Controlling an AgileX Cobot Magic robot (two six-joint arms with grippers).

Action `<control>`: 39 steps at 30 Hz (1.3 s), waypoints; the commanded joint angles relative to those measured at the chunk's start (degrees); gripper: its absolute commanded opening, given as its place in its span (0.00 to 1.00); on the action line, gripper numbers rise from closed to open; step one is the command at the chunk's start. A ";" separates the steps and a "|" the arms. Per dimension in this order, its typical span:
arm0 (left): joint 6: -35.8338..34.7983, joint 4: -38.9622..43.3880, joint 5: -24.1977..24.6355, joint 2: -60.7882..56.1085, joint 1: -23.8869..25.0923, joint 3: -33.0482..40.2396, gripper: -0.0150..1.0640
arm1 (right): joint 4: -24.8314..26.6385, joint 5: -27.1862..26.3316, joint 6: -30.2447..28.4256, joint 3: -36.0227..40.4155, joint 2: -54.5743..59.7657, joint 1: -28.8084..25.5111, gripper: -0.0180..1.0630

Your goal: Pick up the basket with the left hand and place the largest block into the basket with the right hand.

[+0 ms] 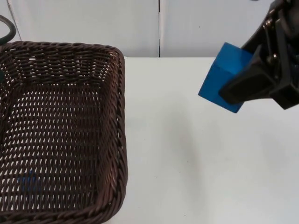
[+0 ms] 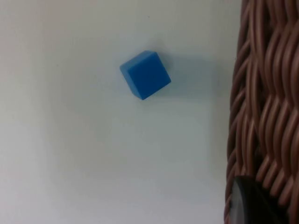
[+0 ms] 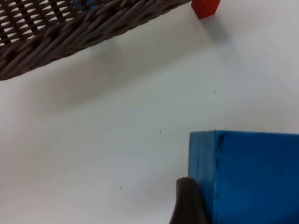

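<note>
Two arms were at work: the right gripper (image 1: 236,91) had its fingers clamped on the big blue block (image 1: 223,74), held above the white table (image 1: 187,163) to the right of the brown wicker basket (image 1: 122,116). The left gripper (image 2: 252,205) sat at the basket's rim; I cannot tell how its fingers stood. A small blue cube (image 2: 145,74) and a red block (image 3: 204,7) lay on the table.

Basket (image 1: 70,140) cut off at left and bottom; right claw (image 1: 243,86) hiding block's (image 1: 219,79) corner.
</note>
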 commanded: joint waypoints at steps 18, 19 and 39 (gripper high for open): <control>0.14 -1.35 -0.04 -0.74 0.21 0.07 0.01 | 3.34 -0.82 1.37 -0.22 -0.62 -0.21 0.02; 0.14 -1.35 -0.04 -0.74 0.21 0.07 0.01 | 3.47 -1.70 1.37 -0.22 -0.62 0.26 0.02; 0.14 -1.34 0.18 -0.74 0.21 0.07 0.01 | 3.16 1.68 13.45 -29.40 19.84 11.91 0.02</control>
